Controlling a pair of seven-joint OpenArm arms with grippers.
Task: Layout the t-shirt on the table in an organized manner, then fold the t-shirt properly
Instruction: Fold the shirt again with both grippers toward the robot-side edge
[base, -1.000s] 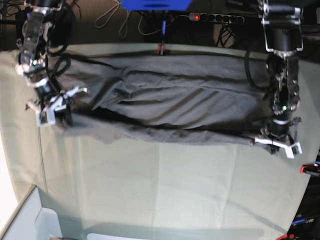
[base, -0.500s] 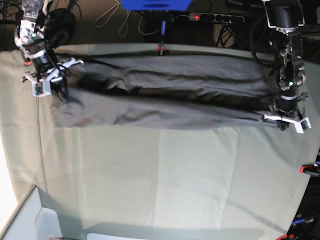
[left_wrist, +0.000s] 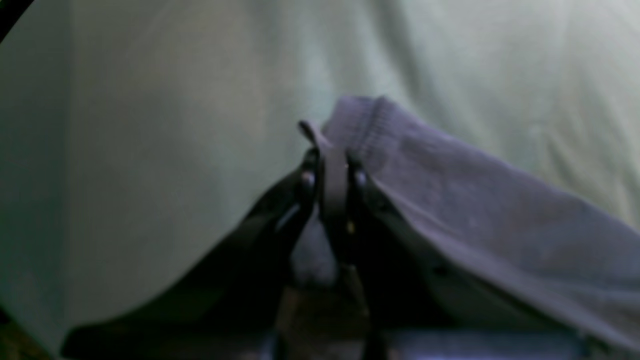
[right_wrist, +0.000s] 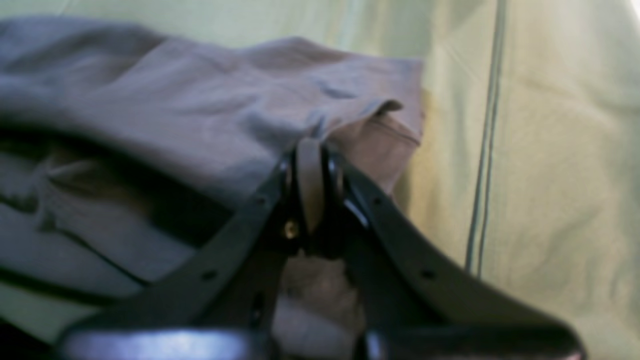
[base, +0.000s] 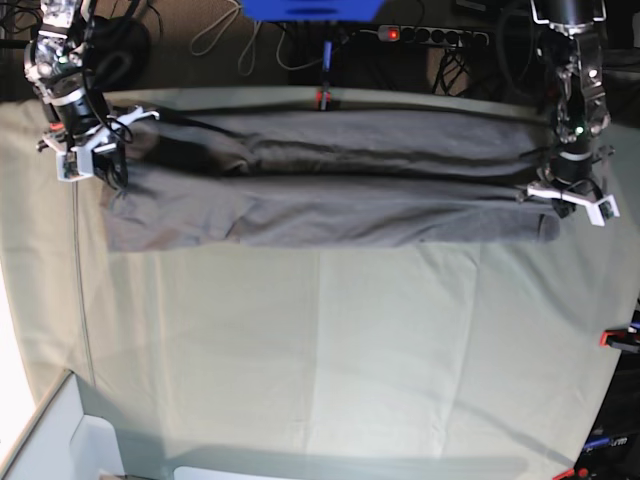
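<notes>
- 2 pinches held the grey t-shirt (base: 330, 220), 1 from our left gripper (left_wrist: 332, 170) and 1 from our right gripper (right_wrist: 312, 155), each with its fingers closed on the cloth.
- Just beyond our left fingers, we saw a small lip of fabric poking up, with a hemmed, folded corner of the shirt behind it.
- Past our right fingertips, we had a curled edge of fabric, and the shirt's corner spread out beyond it.
- Between our 2 grippers, we had the cloth stretched in a long, slightly blurred edge across the shirt's width.
- On the near side of that edge, we saw a band of the shirt hanging or lying toward the front; we could not tell how much of it touched the table (base: 330, 350).
- Behind the stretched edge, we had dark, shadowed hollows and rumpled folds, more of them on our right gripper's side, then the rest of the shirt lying wide along the rear of the table.
- Farther out, we saw the pale green tabletop cloth with 2 thin dark lines running beside our right gripper's end of the shirt.
- At the rear edge of the table, we saw a small red-and-black clamp (base: 323, 98), with cables (base: 245, 40) beyond.
</notes>
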